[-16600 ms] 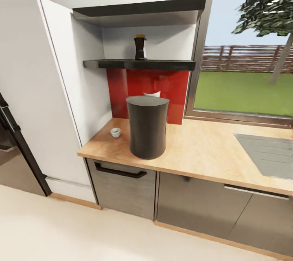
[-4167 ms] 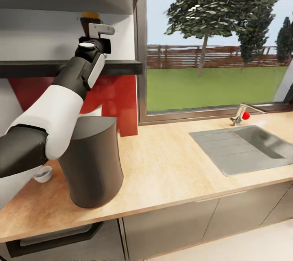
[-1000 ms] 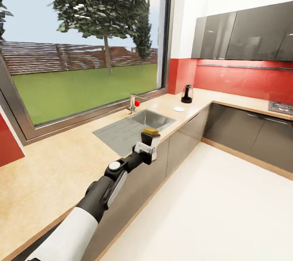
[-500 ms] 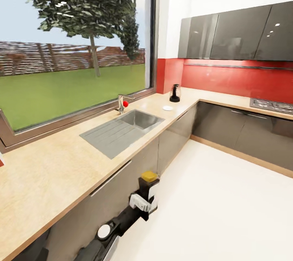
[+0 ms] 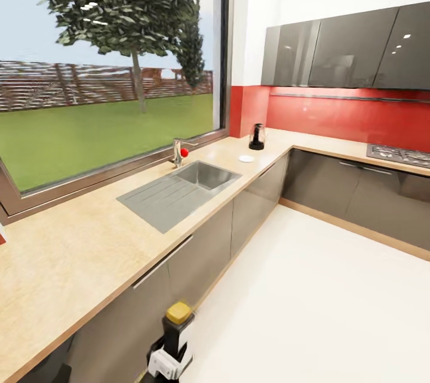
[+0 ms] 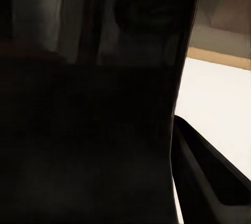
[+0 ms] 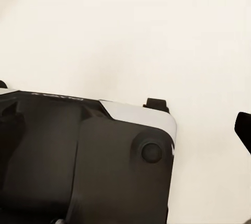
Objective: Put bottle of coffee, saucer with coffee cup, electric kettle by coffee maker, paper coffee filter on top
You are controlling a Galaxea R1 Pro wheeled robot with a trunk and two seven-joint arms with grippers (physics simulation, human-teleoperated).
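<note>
The bottle of coffee (image 5: 178, 324), dark with a yellow cap, stands upright at the bottom edge of the head view, in front of the lower cabinets. My left gripper (image 5: 171, 361) is shut on its body, white finger parts showing on either side. In the left wrist view the dark bottle (image 6: 89, 109) looms close, with one finger (image 6: 209, 174) beside it. Far along the counter, near the corner, stands the black electric kettle (image 5: 257, 136), and a small white saucer (image 5: 245, 158) lies just in front of it. A dark tip at the edge of the right wrist view may be a finger (image 7: 244, 129).
The wooden countertop (image 5: 71, 246) runs under the window and holds a steel sink (image 5: 206, 175) with a faucet (image 5: 178, 153). It turns at the corner toward a stove (image 5: 397, 155). Grey cabinet fronts (image 5: 197, 258) line the cream floor (image 5: 310, 305). My own dark base (image 7: 78, 161) sits below the right arm.
My left arm has dropped lower with the bottle still gripped, from mid-height to the bottom edge of the head view. The camera turned right earlier and is steady now.
</note>
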